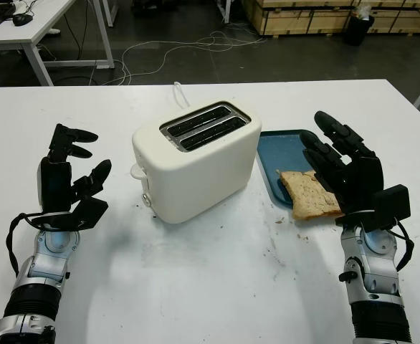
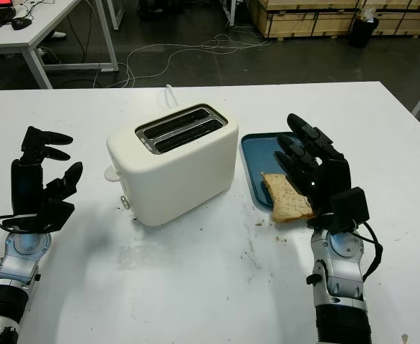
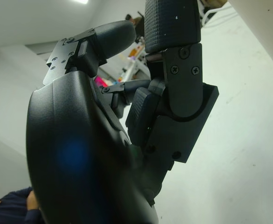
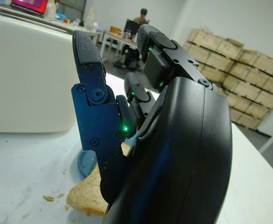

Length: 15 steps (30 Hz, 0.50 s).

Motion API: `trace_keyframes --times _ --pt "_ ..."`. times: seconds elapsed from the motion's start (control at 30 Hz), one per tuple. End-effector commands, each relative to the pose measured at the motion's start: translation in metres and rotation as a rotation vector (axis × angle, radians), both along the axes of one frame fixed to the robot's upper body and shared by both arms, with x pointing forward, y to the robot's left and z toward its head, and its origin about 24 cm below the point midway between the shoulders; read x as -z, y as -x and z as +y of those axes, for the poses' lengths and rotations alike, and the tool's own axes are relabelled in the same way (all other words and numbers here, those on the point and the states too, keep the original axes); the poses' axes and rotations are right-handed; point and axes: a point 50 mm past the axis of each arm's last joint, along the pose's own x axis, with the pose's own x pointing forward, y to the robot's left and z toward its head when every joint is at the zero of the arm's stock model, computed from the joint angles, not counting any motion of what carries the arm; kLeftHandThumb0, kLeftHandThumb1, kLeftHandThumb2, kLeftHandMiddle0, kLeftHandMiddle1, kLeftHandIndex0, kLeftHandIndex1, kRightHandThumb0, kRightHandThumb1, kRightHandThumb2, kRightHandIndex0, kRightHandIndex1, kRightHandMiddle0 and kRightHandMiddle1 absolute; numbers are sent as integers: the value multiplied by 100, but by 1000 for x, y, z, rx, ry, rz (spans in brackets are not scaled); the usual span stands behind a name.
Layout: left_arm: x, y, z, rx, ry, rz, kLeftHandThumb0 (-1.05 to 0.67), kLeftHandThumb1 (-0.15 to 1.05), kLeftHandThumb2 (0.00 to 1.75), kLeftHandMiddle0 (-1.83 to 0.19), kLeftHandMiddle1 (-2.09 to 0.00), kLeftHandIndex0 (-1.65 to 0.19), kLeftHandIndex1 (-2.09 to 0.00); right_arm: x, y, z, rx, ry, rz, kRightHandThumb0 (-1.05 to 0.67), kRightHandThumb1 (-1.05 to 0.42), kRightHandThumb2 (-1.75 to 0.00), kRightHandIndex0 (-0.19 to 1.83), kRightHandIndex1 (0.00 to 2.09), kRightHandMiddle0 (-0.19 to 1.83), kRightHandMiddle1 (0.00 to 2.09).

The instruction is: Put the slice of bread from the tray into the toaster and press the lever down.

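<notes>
Well, the slice of bread [image 1: 309,195] lay half on the blue tray [image 1: 278,154], at the toaster's [image 1: 192,161] three o'clock. The right hand [image 1: 342,168] (open, holding nothing) hid its far edge. The left hand [image 1: 70,179] was mostly closed at nine o'clock.

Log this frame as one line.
left hand: mostly closed, left of toaster | right hand: open, beside bread | bread: on tray edge | slots empty
</notes>
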Motion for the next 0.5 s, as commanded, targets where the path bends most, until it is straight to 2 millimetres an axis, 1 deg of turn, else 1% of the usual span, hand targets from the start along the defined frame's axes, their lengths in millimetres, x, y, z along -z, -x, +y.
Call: trace_keyframes --times 0.0,0.27,0.37,0.4,0.47 --pt "-6 -3 -1 12 12 -31 -105 92 52 -29 -158 -13 -150 -5 -2 0 -4 -6 -17 -45 -92 -3 55 0 55 0" --pt "-6 -3 -2 14 12 -39 -105 92 53 -29 -158 -14 -150 -4 -1 -1 -6 10 -13 -46 -92 -3 56 1 57 1" --pt "-7 -4 -1 13 19 -37 -105 92 52 -31 -158 -15 -150 -4 0 -3 -8 48 -6 -48 -92 -2 56 0 56 0" --pt "-7 -4 -1 13 23 -38 -105 92 52 -31 -158 -15 -150 -5 1 -4 -2 97 -9 -49 -92 -2 56 0 56 0" --pt "-7 -4 -2 11 23 -41 -105 92 52 -32 -158 -16 -149 -10 8 -10 39 304 -48 -49 -92 -2 57 1 56 0"
